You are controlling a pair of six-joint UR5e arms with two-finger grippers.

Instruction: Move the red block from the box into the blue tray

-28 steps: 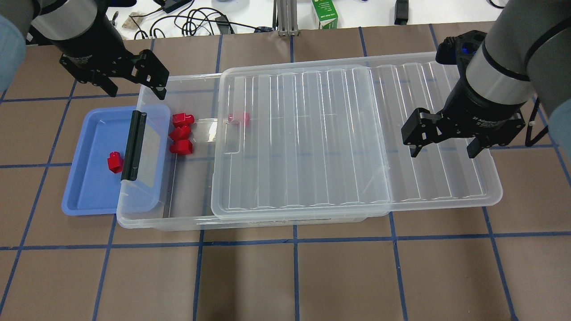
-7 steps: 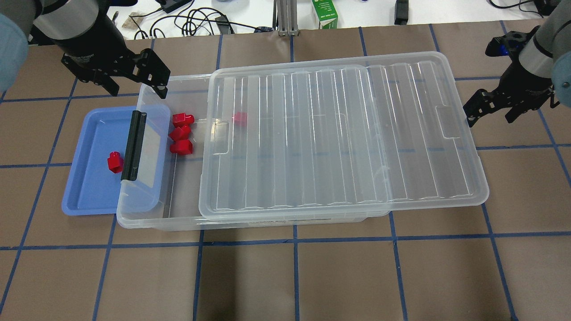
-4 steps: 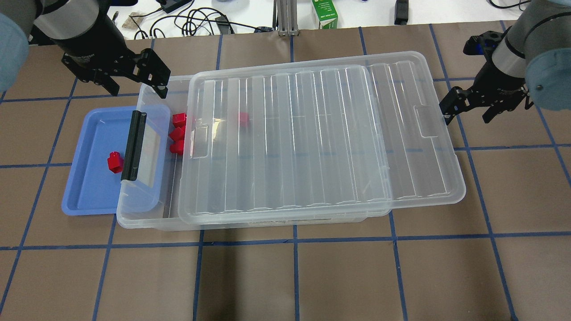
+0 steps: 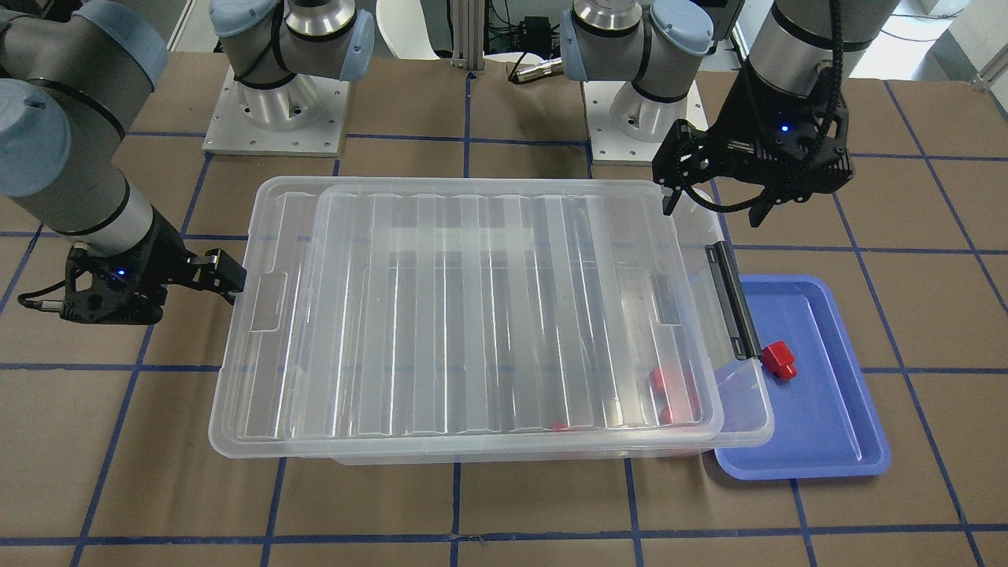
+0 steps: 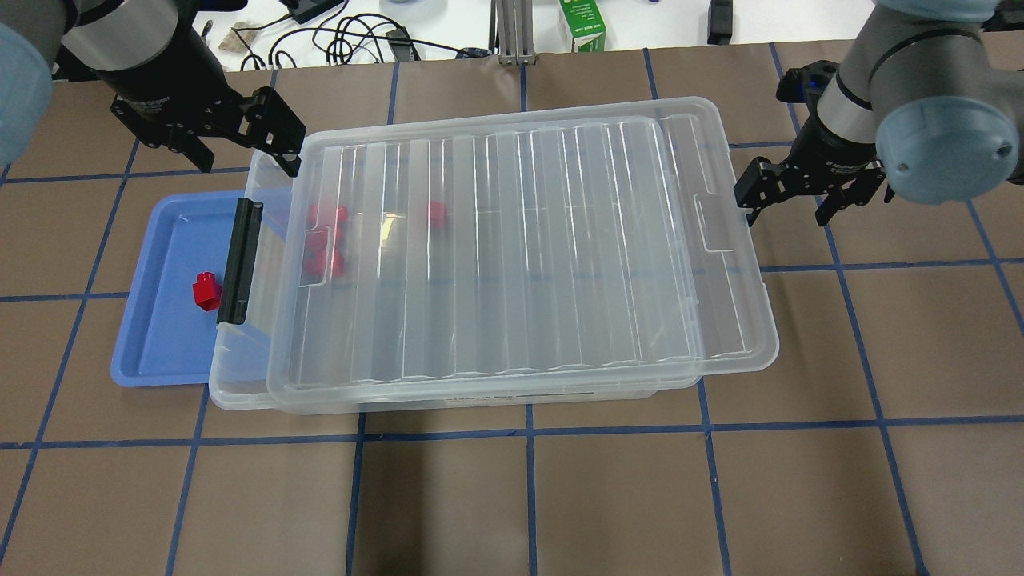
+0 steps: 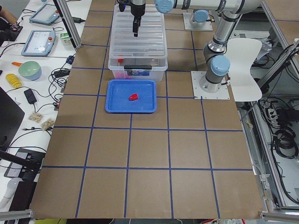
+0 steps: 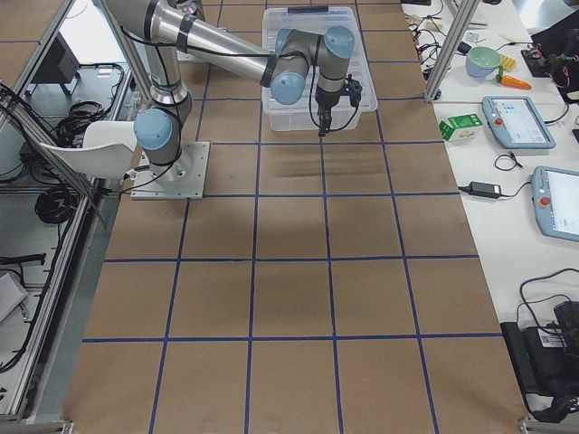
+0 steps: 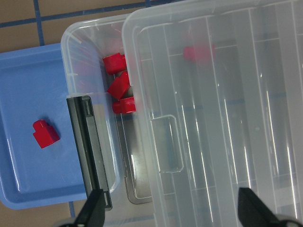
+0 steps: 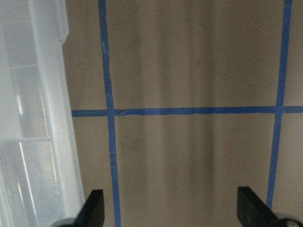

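The red block [image 5: 206, 290] lies in the blue tray [image 5: 160, 336], apart from both grippers; it also shows in the left wrist view [image 8: 45, 133] and the front view [image 4: 780, 360]. The clear box [image 5: 240, 396] stands beside the tray, its black latch [image 5: 238, 260] over the tray's edge. The ribbed lid [image 5: 520, 248] lies askew on the box and covers most of it. Several other red pieces [image 5: 324, 240] show through the lid. My left gripper [image 5: 240, 148] is open and empty above the box's far left corner. My right gripper [image 5: 786, 210] is open and empty at the lid's right end.
A green carton [image 5: 582, 24] and cables [image 5: 352, 40] lie beyond the table's far edge. Blue tape lines grid the brown table. The lid overhangs the box on the right [image 5: 744, 320].
The lid has slid left over the box and now covers the red pieces inside. My right gripper has moved left with the lid's right end. The left arm has not moved.
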